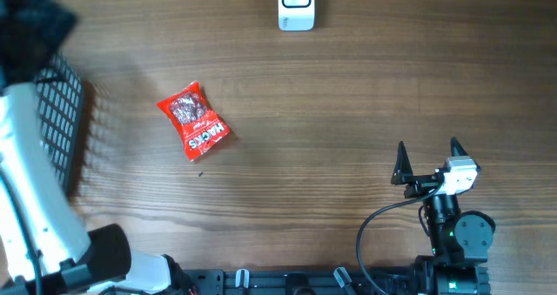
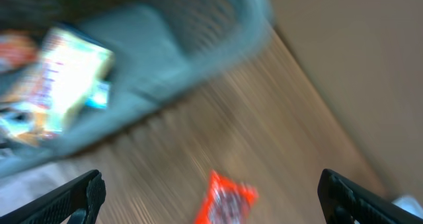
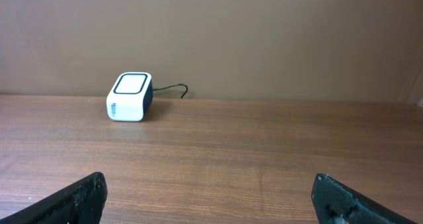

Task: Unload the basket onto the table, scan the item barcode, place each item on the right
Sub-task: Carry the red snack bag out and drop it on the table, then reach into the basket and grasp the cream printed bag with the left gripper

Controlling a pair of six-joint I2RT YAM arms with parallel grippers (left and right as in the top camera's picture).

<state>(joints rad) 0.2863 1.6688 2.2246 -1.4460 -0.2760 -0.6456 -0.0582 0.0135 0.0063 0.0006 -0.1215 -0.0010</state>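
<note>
The item, a red snack packet point(image 1: 193, 121), lies flat on the wooden table left of centre. The left wrist view is motion-blurred; there the packet point(image 2: 225, 199) shows low down between the wide-apart fingers of my left gripper point(image 2: 211, 180), which is open, empty and above the table. The white barcode scanner point(image 1: 296, 6) stands at the table's far edge; in the right wrist view the scanner point(image 3: 129, 96) is far ahead on the left. My right gripper point(image 1: 427, 147) rests open near the front right, with nothing between its fingers point(image 3: 79, 197).
A dark mesh basket point(image 1: 59, 121) stands at the left edge; the left wrist view shows its rim point(image 2: 198, 59) and blurred packaged goods point(image 2: 66, 78) inside. My white left arm point(image 1: 30, 208) rises along the left side. A wall stands behind the scanner.
</note>
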